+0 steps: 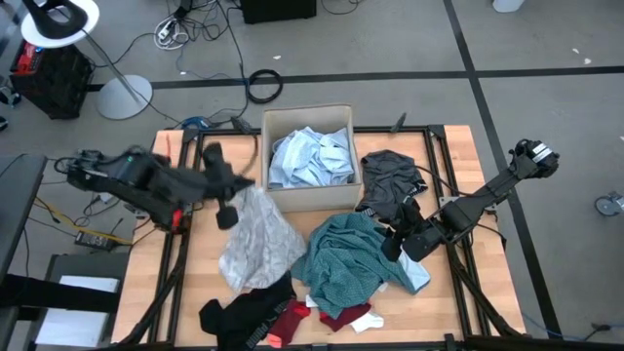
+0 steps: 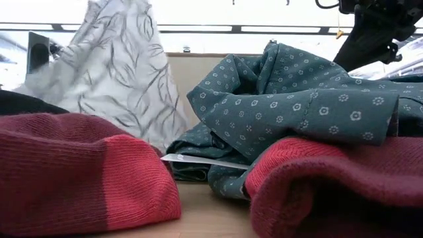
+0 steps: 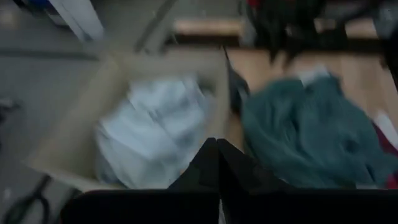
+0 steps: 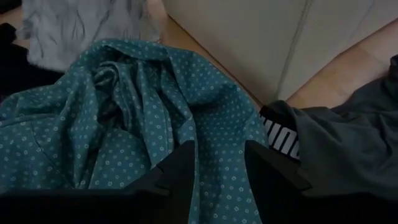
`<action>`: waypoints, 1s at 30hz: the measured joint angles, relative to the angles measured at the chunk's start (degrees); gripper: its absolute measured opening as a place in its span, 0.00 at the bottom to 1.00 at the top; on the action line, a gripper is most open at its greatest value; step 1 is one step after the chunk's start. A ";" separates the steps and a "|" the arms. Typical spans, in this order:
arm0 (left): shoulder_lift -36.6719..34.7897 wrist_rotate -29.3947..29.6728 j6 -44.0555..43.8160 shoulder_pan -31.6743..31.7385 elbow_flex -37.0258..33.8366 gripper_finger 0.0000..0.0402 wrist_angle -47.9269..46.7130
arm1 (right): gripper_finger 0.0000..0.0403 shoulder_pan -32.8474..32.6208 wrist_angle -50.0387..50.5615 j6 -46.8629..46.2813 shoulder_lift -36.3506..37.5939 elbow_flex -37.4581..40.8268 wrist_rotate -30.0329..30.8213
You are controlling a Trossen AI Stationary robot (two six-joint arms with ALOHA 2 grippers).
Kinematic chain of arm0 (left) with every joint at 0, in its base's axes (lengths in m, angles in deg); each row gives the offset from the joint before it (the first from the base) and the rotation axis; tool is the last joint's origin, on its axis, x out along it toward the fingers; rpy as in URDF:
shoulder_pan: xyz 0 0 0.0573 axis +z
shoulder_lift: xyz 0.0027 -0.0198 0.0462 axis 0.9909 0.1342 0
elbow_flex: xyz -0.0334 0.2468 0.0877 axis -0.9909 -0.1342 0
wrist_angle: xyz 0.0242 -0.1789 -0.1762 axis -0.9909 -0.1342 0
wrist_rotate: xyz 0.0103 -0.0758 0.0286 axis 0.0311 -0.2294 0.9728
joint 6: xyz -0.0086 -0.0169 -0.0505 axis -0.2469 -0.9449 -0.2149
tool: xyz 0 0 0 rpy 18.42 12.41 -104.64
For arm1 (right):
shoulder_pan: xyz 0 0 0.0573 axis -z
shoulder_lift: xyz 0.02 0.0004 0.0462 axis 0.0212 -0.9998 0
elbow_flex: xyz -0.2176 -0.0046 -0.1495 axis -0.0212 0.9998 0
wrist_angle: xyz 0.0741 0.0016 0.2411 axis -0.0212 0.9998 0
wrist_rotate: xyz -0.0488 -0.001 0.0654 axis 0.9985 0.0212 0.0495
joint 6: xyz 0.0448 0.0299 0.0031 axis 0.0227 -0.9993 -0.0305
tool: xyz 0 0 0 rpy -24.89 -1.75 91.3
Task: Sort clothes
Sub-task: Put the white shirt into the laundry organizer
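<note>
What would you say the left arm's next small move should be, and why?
Probably carry the silvery white garment sideways over the cardboard box. The left gripper is shut on its top edge beside the box, so the cloth hangs lifted. The right gripper hovers open over the teal shirt.

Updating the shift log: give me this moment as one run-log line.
left claw: shut on silvery white garment, lifted beside cardboard box | right claw: open over teal shirt | box: pale blue clothes inside
</note>
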 joint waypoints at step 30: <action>34.46 -12.74 42.59 34.98 46.67 0.00 55.90 | 0.35 0.01 0.14 1.99 0.00 -0.02 1.17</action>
